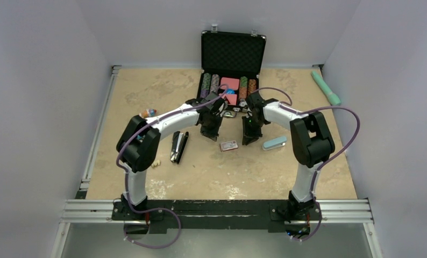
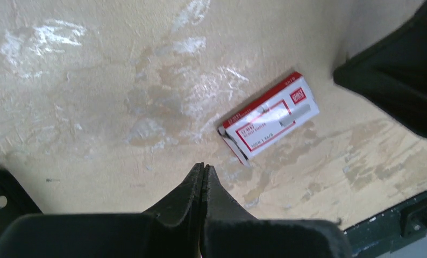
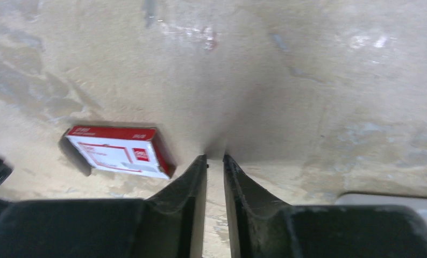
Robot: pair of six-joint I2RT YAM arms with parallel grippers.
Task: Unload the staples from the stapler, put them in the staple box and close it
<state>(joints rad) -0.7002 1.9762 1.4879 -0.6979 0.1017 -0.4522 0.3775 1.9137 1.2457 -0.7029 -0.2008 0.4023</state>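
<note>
A black stapler [image 1: 179, 146] lies on the table by the left arm, its two halves spread apart. A pale blue stapler [image 1: 275, 143] lies to the right of the right gripper. The staples do not show in any view. My left gripper [image 2: 203, 165] hangs low over bare table, shut with nothing in it, right of the black stapler. My right gripper [image 3: 215, 157] is close to the table with a narrow gap between its fingers, and only table shows in that gap. A red and white staple box [image 1: 229, 145] lies between the two grippers.
An open black case [image 1: 233, 70] of poker chips stands at the back centre. A teal stick [image 1: 325, 87] lies at the back right. A small cream lump [image 1: 156, 163] and a small coloured item [image 1: 148, 113] sit near the left arm.
</note>
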